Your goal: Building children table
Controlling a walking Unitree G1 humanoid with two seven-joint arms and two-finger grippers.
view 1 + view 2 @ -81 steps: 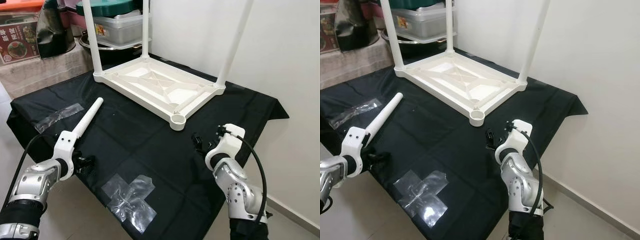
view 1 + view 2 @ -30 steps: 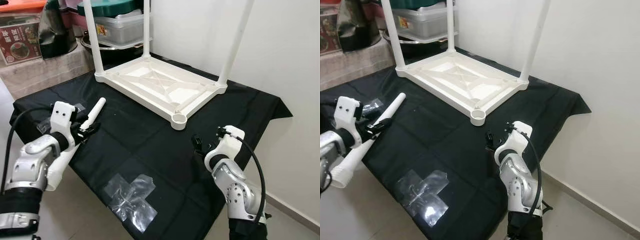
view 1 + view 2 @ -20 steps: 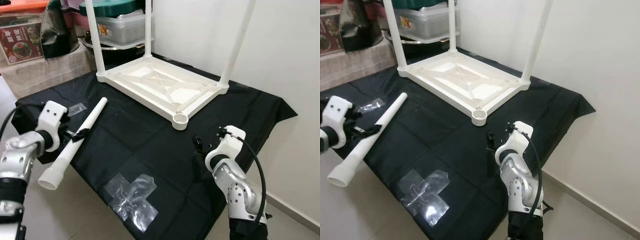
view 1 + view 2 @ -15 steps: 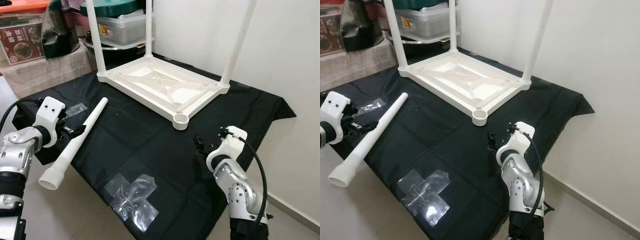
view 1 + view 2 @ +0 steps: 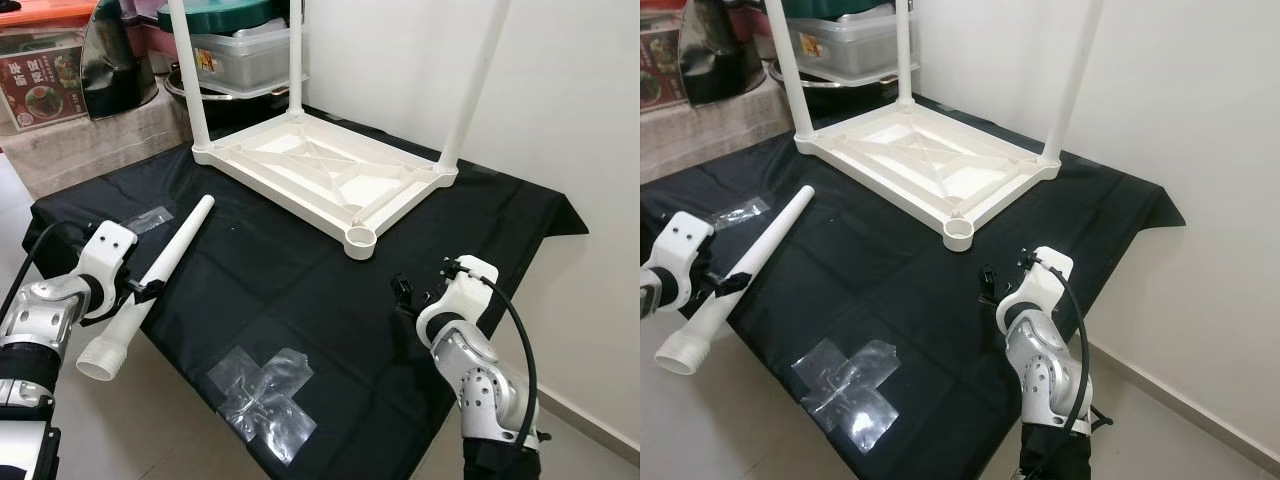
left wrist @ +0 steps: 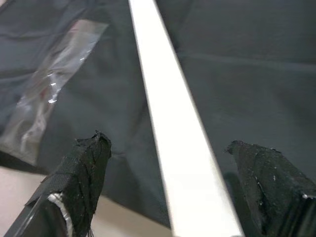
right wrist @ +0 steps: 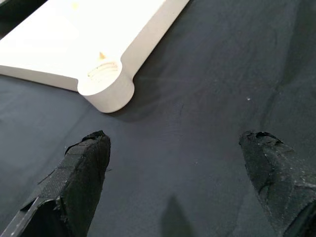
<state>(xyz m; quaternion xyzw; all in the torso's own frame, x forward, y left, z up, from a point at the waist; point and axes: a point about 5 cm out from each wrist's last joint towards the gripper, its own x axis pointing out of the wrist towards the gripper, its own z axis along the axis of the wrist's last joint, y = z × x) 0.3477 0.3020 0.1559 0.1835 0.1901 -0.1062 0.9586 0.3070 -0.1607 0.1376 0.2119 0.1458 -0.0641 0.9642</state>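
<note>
Left hand (image 5: 138,291), fingers apart astride the loose leg (image 5: 160,275) overhanging the counter's (image 5: 300,300) left edge, has 1 socket (image 5: 360,238) left to fill; 3 legs stand fitted, right hand (image 5: 400,293) idling open.

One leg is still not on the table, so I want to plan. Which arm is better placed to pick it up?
Probably the left. The left tool is open with its fingers on either side of the loose leg. The right tool, also open, hovers over bare black cloth near the empty corner socket.
</note>
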